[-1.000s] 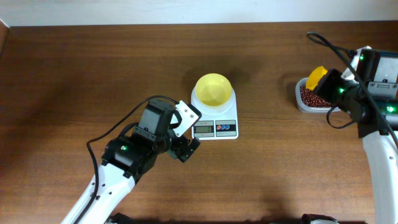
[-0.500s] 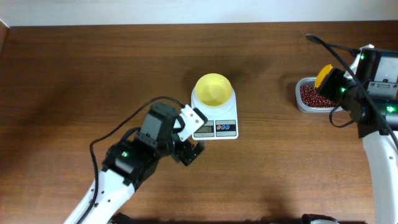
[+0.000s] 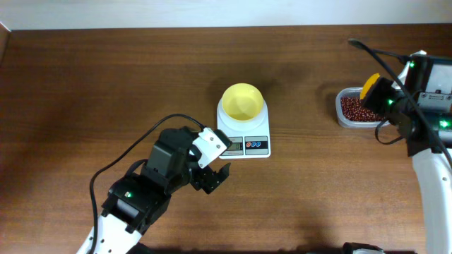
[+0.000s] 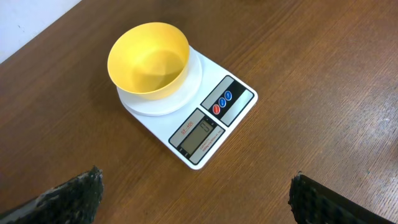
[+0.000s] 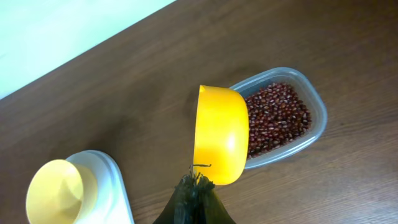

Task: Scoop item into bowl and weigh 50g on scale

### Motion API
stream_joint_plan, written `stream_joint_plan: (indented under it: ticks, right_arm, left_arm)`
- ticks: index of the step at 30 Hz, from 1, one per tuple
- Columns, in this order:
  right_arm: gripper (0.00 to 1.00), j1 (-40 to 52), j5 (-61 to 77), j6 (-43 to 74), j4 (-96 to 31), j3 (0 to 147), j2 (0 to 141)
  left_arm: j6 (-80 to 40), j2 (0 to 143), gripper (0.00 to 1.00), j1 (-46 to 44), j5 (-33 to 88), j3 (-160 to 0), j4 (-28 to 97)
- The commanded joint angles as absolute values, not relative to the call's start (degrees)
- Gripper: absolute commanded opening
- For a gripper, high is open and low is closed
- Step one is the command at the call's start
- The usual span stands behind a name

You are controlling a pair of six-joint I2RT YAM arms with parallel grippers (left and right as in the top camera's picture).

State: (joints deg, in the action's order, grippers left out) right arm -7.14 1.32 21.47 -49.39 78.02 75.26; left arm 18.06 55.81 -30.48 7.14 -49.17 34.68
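The pale-yellow bowl point(image 3: 242, 101) stands empty on the white scale point(image 3: 244, 144) at the table's middle; both show in the left wrist view, bowl point(image 4: 148, 60) on scale point(image 4: 214, 121). My left gripper point(image 3: 212, 178) is open and empty, just left of and in front of the scale. My right gripper point(image 5: 194, 186) is shut on the yellow scoop point(image 5: 219, 134), held on edge over the clear tub point(image 5: 314, 121) of dark reddish-brown beans point(image 5: 277, 118). Overhead, the scoop point(image 3: 371, 87) sits at the tub's point(image 3: 346, 121) back rim, above the beans point(image 3: 353, 109).
The wooden table point(image 3: 106, 85) has its back edge against a pale wall. A black cable point(image 3: 378, 56) runs over the right arm near the tub.
My left arm has risen slightly, staying near the scale. The scoop in my right gripper has moved right and tipped onto its edge over the tub.
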Motion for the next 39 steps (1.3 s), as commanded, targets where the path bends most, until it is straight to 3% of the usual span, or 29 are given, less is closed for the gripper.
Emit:
stream_joint_plan:
  ticks: [1,6,15,33,39]
  right_arm:
    - [0.04,-10.98,-0.19,20.29,-49.56,79.09,75.61]
    - [0.04,-15.14,3.03,19.90,-49.52,79.09,75.64]
    - [0.04,-15.14,2.92,10.90,-49.19,79.09,76.36]
    - [0.04,-15.14,-2.17,-8.62,-41.30,79.07,97.38]
    - [0.04,-15.14,-1.98,-8.80,-44.66,78.91,101.91]
  left_arm:
    - [16.10,55.92,0.99,-30.61,8.16,-48.62,34.28]
    - [4.51,56.84,0.99,-30.61,8.16,-48.62,33.69]
    - [4.29,61.19,0.99,-30.61,8.14,-48.62,34.17]
    - [4.29,61.17,0.99,-30.61,8.14,-48.62,34.35]
    - [4.29,61.17,0.99,-30.61,8.14,-48.62,34.35]
